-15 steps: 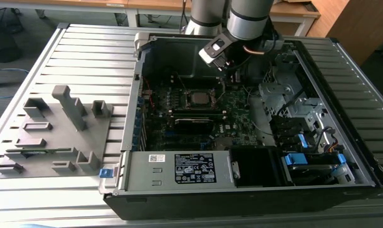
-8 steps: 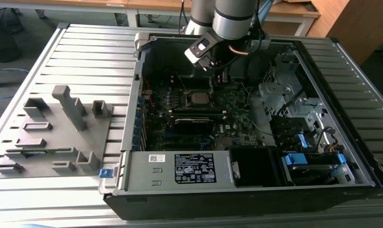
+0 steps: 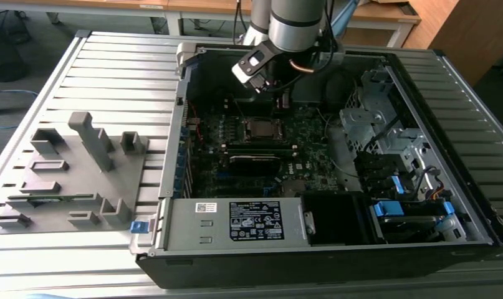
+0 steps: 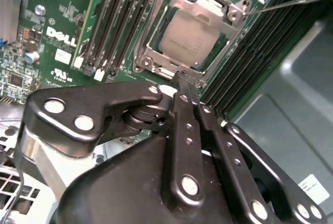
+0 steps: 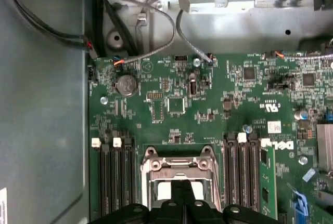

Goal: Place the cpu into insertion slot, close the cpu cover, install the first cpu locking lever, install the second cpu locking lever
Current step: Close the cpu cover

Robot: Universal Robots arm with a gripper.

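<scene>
Closed gripper (image 5: 183, 185) hides part of the cpu (image 5: 165, 192) — already seated.

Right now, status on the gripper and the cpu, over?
Gripper shut, empty, tip at the cpu cover edge. Cpu seated, cover down over it. One thin lever sticking out, looks unlatched. Nothing in the way.

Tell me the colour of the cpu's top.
Dull silver-grey; the cpu shows best in the second wrist view.
</scene>
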